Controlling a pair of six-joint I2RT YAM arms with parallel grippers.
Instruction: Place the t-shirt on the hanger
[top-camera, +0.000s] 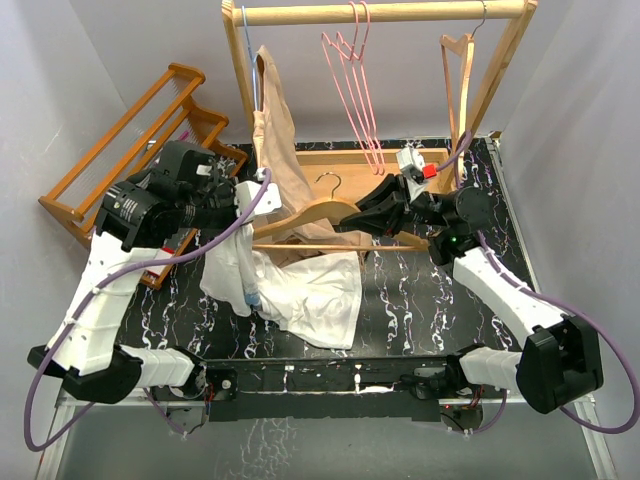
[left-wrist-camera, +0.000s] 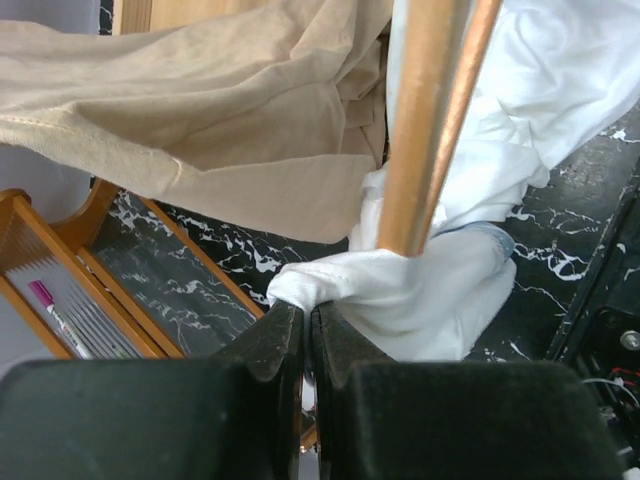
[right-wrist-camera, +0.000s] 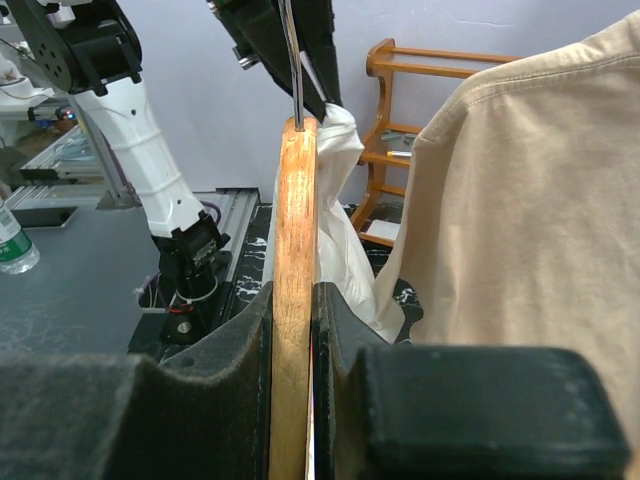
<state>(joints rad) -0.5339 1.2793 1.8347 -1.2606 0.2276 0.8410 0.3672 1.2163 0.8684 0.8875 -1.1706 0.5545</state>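
The white t-shirt (top-camera: 312, 290) lies bunched on the black marble table, with one edge lifted. My left gripper (top-camera: 240, 222) is shut on that lifted fold (left-wrist-camera: 420, 290), its jaws (left-wrist-camera: 305, 315) pressed together on the cloth. My right gripper (top-camera: 352, 216) is shut on one arm of a light-wood hanger (top-camera: 312, 213), held above the table with its far arm reaching into the shirt. In the right wrist view the jaws (right-wrist-camera: 293, 295) clamp the wooden hanger (right-wrist-camera: 295, 200), with the t-shirt (right-wrist-camera: 338, 190) at its far end. Thin pink hangers (top-camera: 355, 85) hang untouched on the rail.
A wooden garment rack (top-camera: 380, 12) stands at the back, carrying a beige garment (top-camera: 275, 125) and another wooden hanger (top-camera: 460, 65). The beige cloth (left-wrist-camera: 220, 120) hangs close beside the held hanger. A slatted wooden stand (top-camera: 130, 130) sits at the left rear.
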